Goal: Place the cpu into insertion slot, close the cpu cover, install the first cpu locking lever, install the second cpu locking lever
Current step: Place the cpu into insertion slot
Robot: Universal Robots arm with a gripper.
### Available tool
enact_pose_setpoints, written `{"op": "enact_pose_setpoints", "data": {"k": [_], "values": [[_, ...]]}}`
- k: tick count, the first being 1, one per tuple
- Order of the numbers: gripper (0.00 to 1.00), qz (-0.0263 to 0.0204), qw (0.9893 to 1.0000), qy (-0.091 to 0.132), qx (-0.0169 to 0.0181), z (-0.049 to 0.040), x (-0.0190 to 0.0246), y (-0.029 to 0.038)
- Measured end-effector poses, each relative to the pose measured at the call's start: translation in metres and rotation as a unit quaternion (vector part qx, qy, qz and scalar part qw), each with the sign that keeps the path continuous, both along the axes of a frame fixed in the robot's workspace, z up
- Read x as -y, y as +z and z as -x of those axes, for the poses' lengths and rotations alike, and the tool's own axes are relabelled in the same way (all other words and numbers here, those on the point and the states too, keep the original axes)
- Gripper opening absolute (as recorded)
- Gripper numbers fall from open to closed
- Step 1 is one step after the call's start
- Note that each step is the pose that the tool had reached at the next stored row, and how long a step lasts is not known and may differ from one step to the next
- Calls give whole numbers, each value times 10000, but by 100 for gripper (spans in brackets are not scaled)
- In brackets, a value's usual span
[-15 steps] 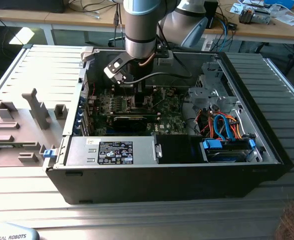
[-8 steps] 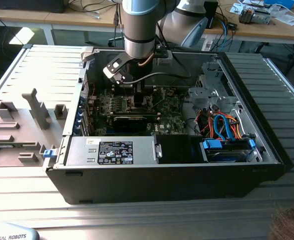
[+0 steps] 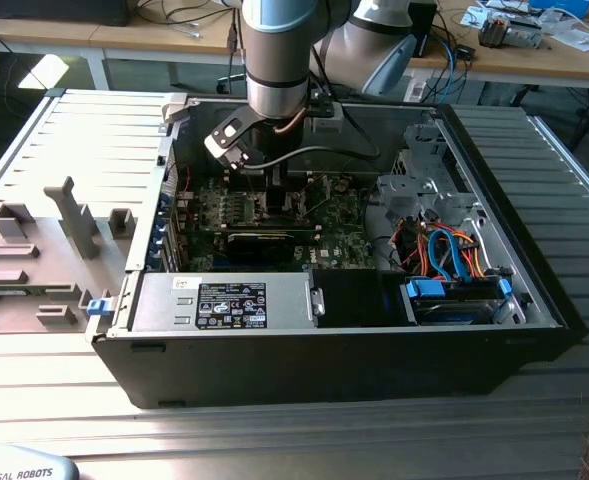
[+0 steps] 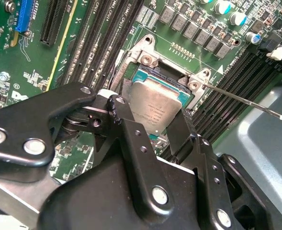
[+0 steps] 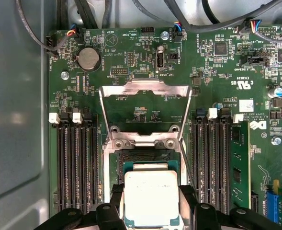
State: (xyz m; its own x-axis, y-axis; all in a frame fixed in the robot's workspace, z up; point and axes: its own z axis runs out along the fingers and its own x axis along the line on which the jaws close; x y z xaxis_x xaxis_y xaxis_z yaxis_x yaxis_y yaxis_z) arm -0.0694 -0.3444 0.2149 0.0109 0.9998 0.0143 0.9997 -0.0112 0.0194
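Note:
The cpu [image 5: 152, 199], a small square chip with a silvery top, sits between the black fingers [image 5: 116, 201] of my gripper [image 5: 152, 206], which is shut on it. It hovers just over the near part of the insertion slot [image 5: 148, 155], whose dark pin field shows past the chip's far edge. The cpu cover [image 5: 145, 88] stands flipped open beyond the slot. In the second wrist view the cpu [image 4: 157, 103] is gripped over the slot [image 4: 155, 74], and a thin locking lever [image 4: 241, 98] sticks out sideways. In the exterior view the arm [image 3: 277, 60] reaches down into the open computer case [image 3: 324, 350].
Long black memory slots [image 5: 76, 163] flank the socket on both sides. A second thin lever rod [image 5: 186, 165] runs beside the socket. The case holds a power supply [image 3: 224, 300] and a drive bay with blue and orange cables [image 3: 454, 260]. A grey fixture plate [image 3: 44, 250] lies at the exterior view's left.

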Motion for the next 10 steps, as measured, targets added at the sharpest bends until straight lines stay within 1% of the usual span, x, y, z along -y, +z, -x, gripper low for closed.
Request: {"op": "enact_pose_setpoints", "data": {"k": [1,10], "values": [[54,0,10000,0,0,6,0,-10],[54,0,10000,0,0,15,-10,-25]]}}
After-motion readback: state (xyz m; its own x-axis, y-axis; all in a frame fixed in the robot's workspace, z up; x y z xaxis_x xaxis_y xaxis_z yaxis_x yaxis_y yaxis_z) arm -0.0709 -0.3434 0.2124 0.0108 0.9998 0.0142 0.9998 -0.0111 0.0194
